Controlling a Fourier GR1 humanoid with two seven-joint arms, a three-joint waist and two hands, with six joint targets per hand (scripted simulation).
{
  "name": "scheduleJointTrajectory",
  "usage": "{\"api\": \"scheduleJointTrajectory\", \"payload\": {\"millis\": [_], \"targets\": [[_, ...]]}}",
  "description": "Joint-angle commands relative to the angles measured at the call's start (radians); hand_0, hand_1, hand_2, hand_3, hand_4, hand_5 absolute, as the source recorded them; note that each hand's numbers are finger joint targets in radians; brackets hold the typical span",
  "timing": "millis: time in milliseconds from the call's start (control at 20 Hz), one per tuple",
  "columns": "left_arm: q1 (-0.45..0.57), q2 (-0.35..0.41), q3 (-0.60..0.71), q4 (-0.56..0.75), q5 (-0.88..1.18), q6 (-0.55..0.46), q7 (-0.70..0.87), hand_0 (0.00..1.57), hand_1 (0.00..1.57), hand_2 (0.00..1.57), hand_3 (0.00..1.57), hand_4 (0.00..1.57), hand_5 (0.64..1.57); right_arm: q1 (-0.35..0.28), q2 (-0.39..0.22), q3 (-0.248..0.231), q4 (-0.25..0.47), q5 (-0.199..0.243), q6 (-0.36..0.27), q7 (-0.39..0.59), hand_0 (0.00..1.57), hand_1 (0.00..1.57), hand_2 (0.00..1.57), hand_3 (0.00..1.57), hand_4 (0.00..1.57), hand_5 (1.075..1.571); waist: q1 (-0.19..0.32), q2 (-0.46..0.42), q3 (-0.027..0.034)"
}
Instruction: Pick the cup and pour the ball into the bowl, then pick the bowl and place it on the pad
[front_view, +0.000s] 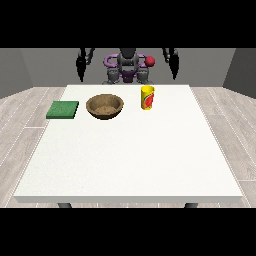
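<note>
Front view.

Item: large white bench (130, 160), seen from across, with the robot small behind its far edge.

Item: yellow upright cylindrical cup with a red label (147, 97). It stands on the far part of the bench, a little toward the view's right of centre. Its long axis is vertical and its open mouth faces up. The ball named in the task cannot be seen inside it from this angle.

Item: round brown wooden bowl (105, 106). It rests just to the view's left of the cup, near it but apart, with its hollow facing up.

Item: flat green square pad (63, 110). It lies to the view's left of the bowl, near the bench's left edge, apart from the bowl.

Item: black hand at the view's right (174, 64). It hangs at the robot's side, behind the bench's far edge, holding nothing. Whether its fingers are open or closed cannot be told.

Item: black hand at the view's left (81, 65). It hangs likewise, holding nothing, and its fingers are equally unreadable.

Governing relation, as a judgement: the cup lies forward of and below both hands, and is nearer the hand at the view's right. That hand is the likelier one for the pick, approaching the cup's side across its vertical axis. No step of the task looks begun.
</note>
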Motion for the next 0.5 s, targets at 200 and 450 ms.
{"api": "scheduleJointTrajectory", "payload": {"millis": [200,450], "targets": [[-0.022,0.046,0.007,-0.106,0.004,-0.010,0.083,0.00,0.00,0.00,0.00,0.00,1.570,-0.014,-0.049,-0.012,-0.101,-0.003,0.008,0.083,0.00,0.00,0.33,0.49,0.85,1.565,-0.005,-0.253,-0.0092],[-0.171,-0.084,-0.021,-0.106,0.188,0.043,0.086,0.00,0.00,0.00,0.00,0.00,1.570,-0.191,0.075,0.208,-0.160,-0.091,-0.276,0.117,0.00,0.00,0.30,0.45,0.84,1.567,0.020,-0.164,-0.0121]]}}
